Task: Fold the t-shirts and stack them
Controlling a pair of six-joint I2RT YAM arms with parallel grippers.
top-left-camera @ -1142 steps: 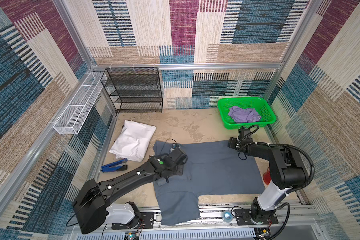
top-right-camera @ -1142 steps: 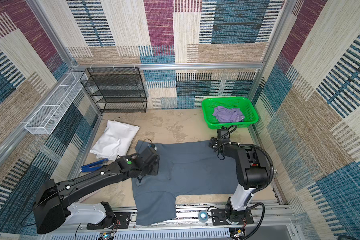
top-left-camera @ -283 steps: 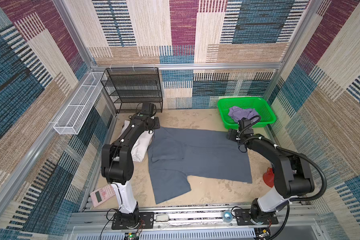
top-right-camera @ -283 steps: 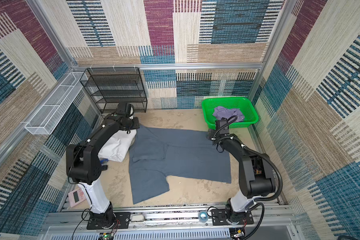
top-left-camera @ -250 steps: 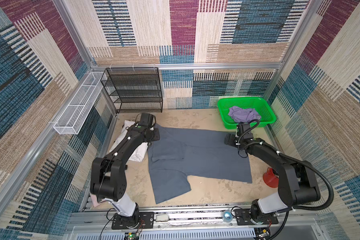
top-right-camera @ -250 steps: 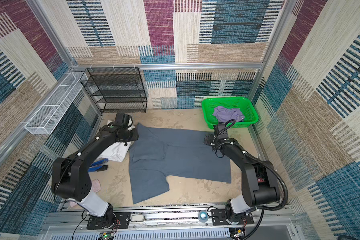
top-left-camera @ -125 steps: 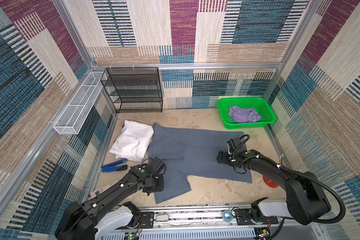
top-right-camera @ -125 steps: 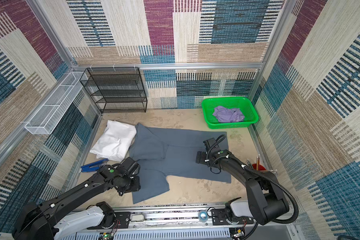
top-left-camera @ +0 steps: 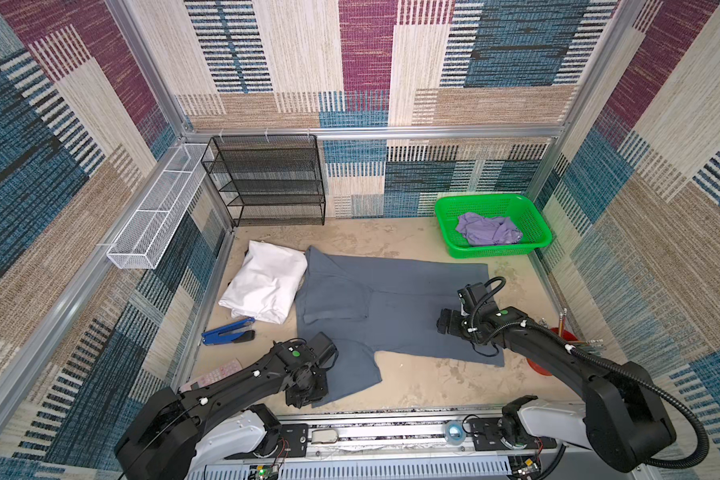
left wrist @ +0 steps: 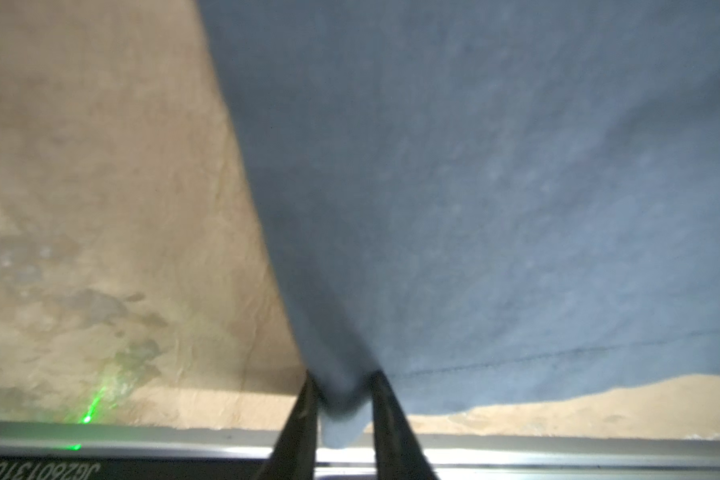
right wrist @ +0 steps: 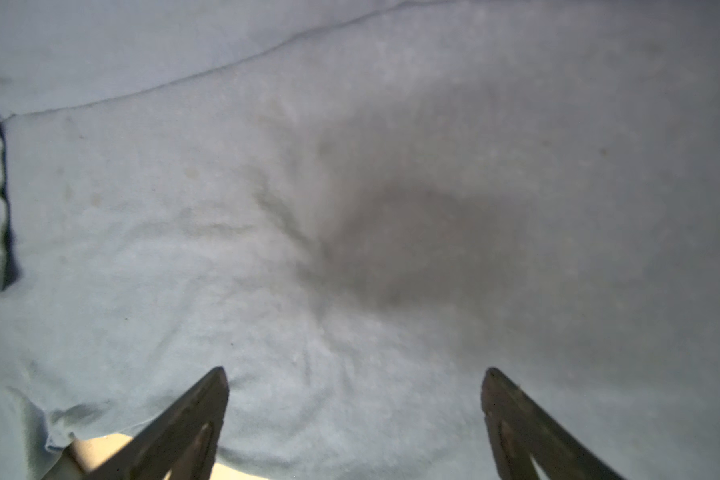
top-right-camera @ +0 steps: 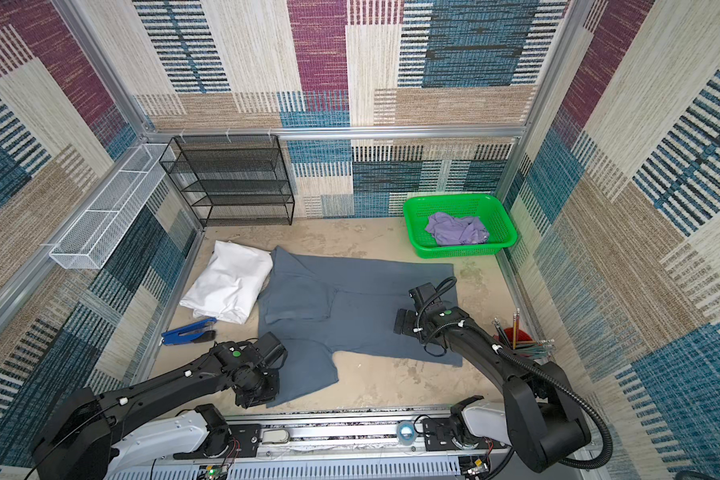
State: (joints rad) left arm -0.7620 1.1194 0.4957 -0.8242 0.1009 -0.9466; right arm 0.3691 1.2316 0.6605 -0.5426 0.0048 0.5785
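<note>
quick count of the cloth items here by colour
blue-grey tee: 1
lavender tee: 1
white cloth: 1
total: 3

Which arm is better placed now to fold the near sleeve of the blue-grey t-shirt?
Left, probably: the left gripper pinches the near sleeve corner of the blue-grey t-shirt; the right gripper hangs open over its body, holding nothing.
</note>
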